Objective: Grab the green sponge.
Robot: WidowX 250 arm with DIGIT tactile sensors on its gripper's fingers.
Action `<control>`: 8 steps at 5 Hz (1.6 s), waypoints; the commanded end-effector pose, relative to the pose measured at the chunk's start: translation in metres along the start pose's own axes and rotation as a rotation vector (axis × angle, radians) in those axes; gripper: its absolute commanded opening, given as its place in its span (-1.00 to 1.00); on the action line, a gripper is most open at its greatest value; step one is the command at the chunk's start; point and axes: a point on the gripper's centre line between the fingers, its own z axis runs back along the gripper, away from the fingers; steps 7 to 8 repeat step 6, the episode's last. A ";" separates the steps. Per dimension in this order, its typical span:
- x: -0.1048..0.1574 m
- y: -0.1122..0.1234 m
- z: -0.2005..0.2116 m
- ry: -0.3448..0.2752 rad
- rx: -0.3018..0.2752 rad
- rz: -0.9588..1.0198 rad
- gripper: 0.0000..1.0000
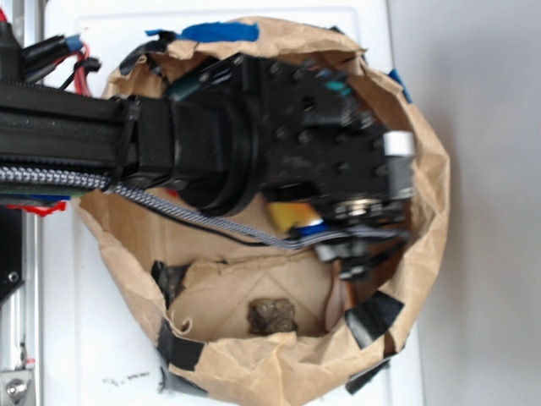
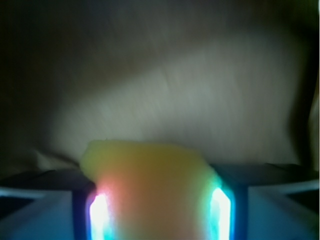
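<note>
While paper crumples below, end effector [image 2: 155,210] pinches soft, rounded sponge [image 2: 150,175].

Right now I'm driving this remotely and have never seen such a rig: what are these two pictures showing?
The exterior view looks down on a black robot arm reaching into a brown paper bag taped open on a white table. A small dark lump lies on the bag's floor. The wrist view sits at the gripper and looks between its fingers: they are closed on a soft yellowish-green block, likely the green sponge, with bag paper behind.
</note>
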 end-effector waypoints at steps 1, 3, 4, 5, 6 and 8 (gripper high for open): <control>0.015 0.006 0.087 0.041 0.012 -0.102 -1.00; -0.004 0.049 0.111 0.020 -0.105 -0.248 -1.00; -0.008 0.059 0.125 0.044 -0.164 -0.298 -1.00; -0.017 0.060 0.130 0.039 -0.161 -0.339 -1.00; -0.023 0.051 0.119 -0.015 -0.130 -0.338 -1.00; -0.023 0.051 0.119 -0.015 -0.130 -0.338 -1.00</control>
